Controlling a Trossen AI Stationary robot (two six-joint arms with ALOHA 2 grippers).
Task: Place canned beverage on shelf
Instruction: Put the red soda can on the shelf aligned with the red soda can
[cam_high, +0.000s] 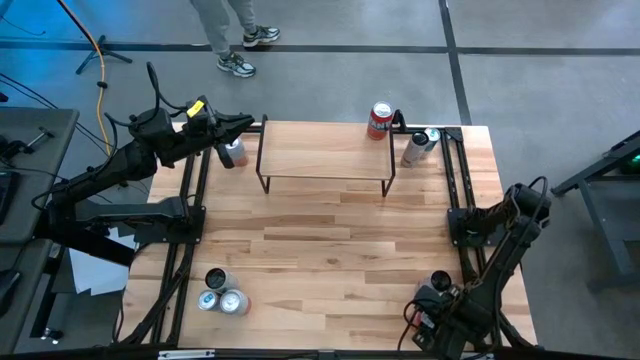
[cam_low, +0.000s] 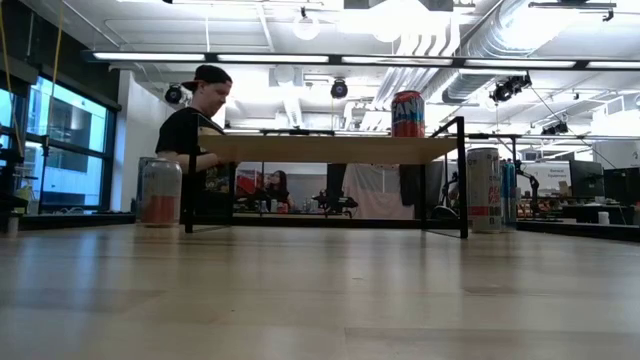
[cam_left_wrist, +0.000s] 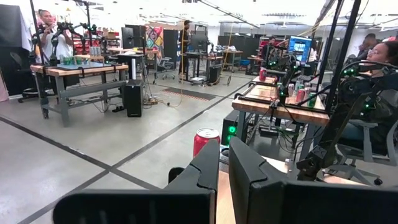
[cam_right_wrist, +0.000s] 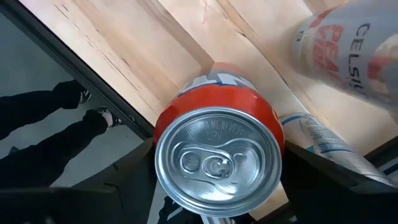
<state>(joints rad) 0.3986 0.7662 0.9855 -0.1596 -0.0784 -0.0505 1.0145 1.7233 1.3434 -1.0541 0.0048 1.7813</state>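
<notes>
We are at the grab step. Our right hand sits over a red can and looks straight down on its shiny top. The hand is around the can, but we cannot tell if it is squeezing yet. From above, the right arm is folded at the near right corner of the surface, so we think the can stands there, far from the shelf.

To do this well, we should keep the can in the middle of the hand and squeeze gently, not hard (cans dent). Then we lift it straight up. A white can stands very close, and we could knock it. The shelf is up on thin legs, so we must carry the can high enough to clear the edge, then put it down flat.

Our left hand is clenched and holds nothing. It waits at the far left corner, beside the shelf.

Another red can is already on the far right end of the shelf. Three cans wait at the near left corner.

The surface is light wood. Behind it is a big workshop with bright lights, and a person is there.
</notes>
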